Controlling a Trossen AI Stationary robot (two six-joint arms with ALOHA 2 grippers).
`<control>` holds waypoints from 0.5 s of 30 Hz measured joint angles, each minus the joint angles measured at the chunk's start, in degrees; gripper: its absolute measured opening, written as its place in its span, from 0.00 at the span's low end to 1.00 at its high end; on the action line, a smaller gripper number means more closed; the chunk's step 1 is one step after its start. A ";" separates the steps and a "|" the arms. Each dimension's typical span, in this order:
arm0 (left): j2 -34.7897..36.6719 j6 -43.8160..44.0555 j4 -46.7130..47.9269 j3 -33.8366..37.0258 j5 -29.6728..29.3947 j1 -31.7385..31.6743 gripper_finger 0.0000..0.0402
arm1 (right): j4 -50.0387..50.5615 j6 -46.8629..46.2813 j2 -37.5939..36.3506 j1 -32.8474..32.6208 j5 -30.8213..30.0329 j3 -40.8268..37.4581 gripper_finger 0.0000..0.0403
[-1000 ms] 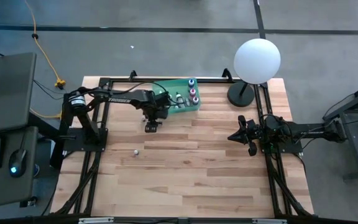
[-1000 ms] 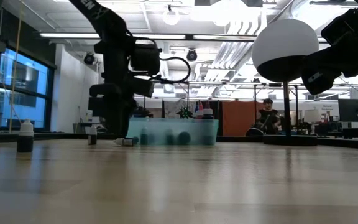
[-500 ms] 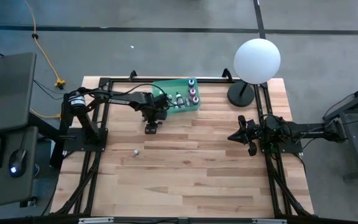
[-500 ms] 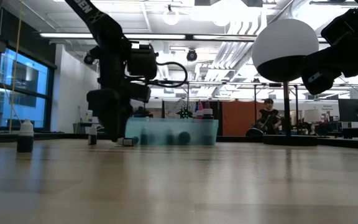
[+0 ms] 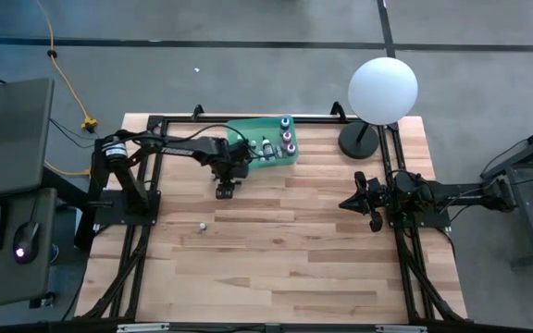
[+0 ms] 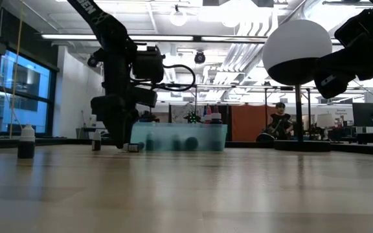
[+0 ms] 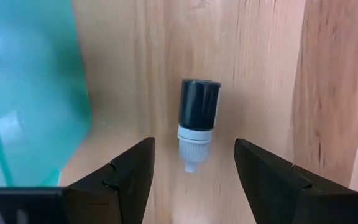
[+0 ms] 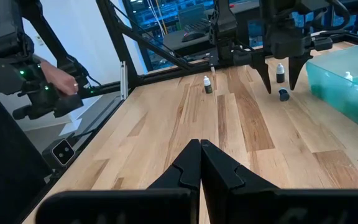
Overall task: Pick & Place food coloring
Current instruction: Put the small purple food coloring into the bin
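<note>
The left gripper (image 7: 191,171) hangs open over a fallen dark bottle (image 7: 197,122) beside the green tray (image 5: 268,148). Another bottle (image 8: 208,84) stands apart. The right gripper (image 8: 201,163) waits closed.

The left gripper (image 7: 193,165) hangs with jaws wide, a lying food coloring bottle (image 7: 197,121) between them, bare wood on its near side. The green tray (image 7: 27,87) walls off the far side. Open table (image 5: 285,259) lies towards the front.

The left gripper (image 7: 193,163) points straight down with fingers spread wide, while the right gripper (image 8: 200,163) waits, fingers pressed together, held level.
</note>
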State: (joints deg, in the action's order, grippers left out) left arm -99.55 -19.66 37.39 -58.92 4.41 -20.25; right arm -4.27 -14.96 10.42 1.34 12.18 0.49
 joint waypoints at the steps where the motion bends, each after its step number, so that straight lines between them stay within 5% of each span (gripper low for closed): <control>1: 0.00 0.00 -0.40 0.36 -0.12 0.00 0.54 | 0.00 0.00 0.00 0.00 -0.01 0.00 0.00; 15: 0.27 2.13 -1.80 3.24 0.01 0.04 0.54 | 0.00 0.00 0.01 0.00 -0.01 0.00 0.00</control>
State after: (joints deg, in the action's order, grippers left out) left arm -99.28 -17.53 35.59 -55.68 4.42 -20.21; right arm -4.27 -14.96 10.43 1.34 12.17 0.49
